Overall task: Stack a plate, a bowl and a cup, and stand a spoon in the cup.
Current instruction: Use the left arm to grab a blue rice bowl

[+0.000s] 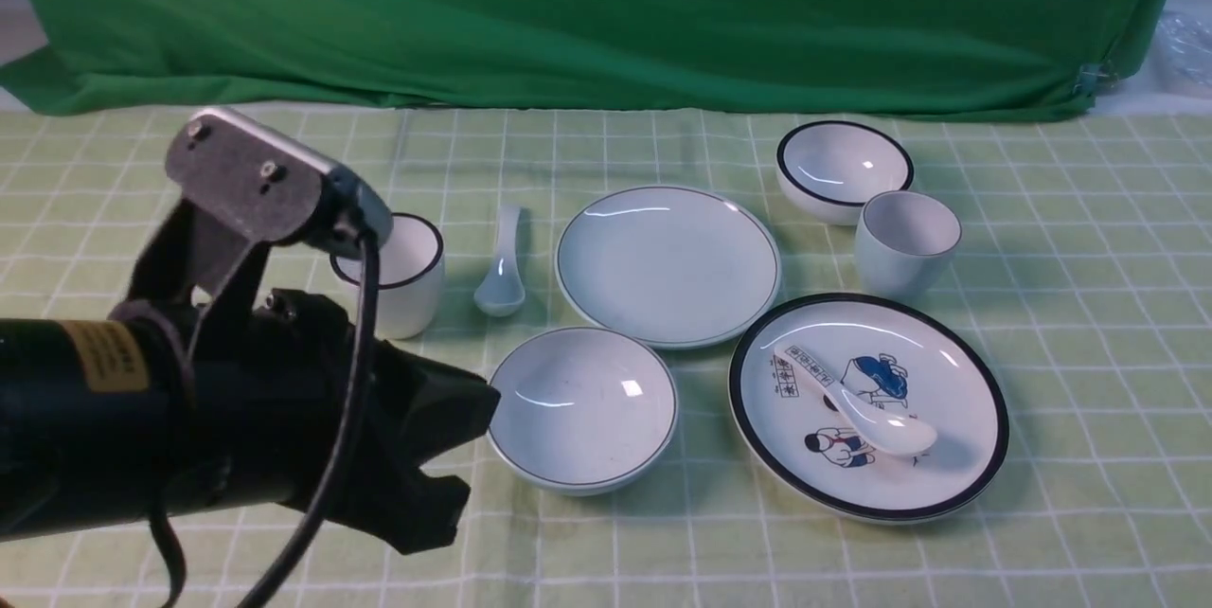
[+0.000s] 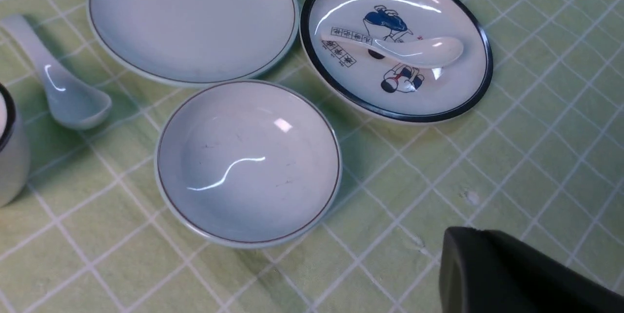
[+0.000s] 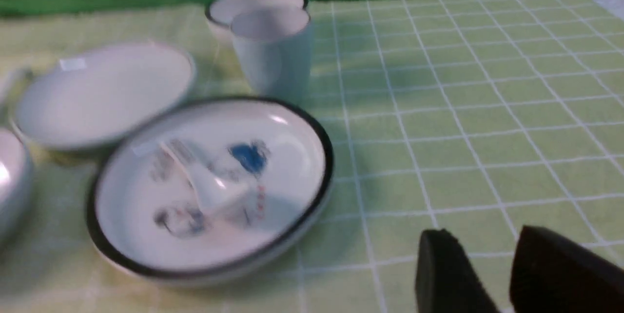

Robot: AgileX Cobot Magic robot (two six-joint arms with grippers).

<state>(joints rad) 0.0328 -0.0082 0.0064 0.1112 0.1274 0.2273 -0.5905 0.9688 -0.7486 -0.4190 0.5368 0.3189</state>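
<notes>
Presently at the bowl's 9 o'clock in the front view: left tool, tips together. Right tool: tips apart, with nothing between. Outward, on the gridded cloth of the bench: bowl, upright. At its 11 o'clock: plain spoon, handle toward 12. At its 1 o'clock: plain plate, lying flat. At its 3 o'clock: black-rimmed plate, with printed spoon on top. At the plain plate's 3 o'clock: rimless cup, upright. Just beyond, toward 11: black-rimmed bowl. At the plain spoon's 9 o'clock: black-rimmed cup.
</notes>
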